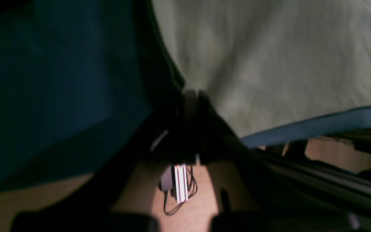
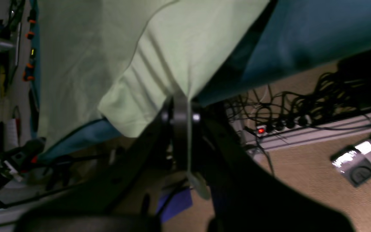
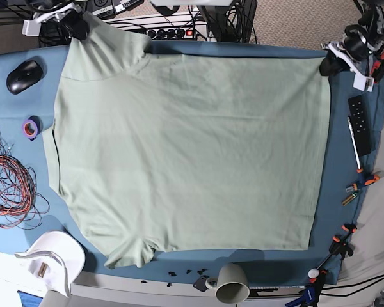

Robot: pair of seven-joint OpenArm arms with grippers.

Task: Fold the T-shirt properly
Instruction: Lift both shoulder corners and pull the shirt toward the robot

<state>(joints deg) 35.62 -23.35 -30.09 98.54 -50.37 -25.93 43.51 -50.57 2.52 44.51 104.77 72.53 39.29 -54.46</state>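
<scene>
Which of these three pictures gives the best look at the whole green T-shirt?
The base view: the T-shirt lies spread out over the blue table cloth, sleeves and hem visible. The right wrist view shows only a pinched sleeve and part of the shirt's body, the left wrist view a blurred patch.

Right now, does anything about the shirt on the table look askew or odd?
The T-shirt lies mostly flat, but one sleeve at the base view's top left is pulled past the table edge, pinched in the right claw. The corner at the top right is held up too, in the left claw.

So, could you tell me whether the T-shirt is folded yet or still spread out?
Spread out. The T-shirt lies mostly flat across the blue table cloth, no fold made, with both grippers pinching its far corners.
</scene>
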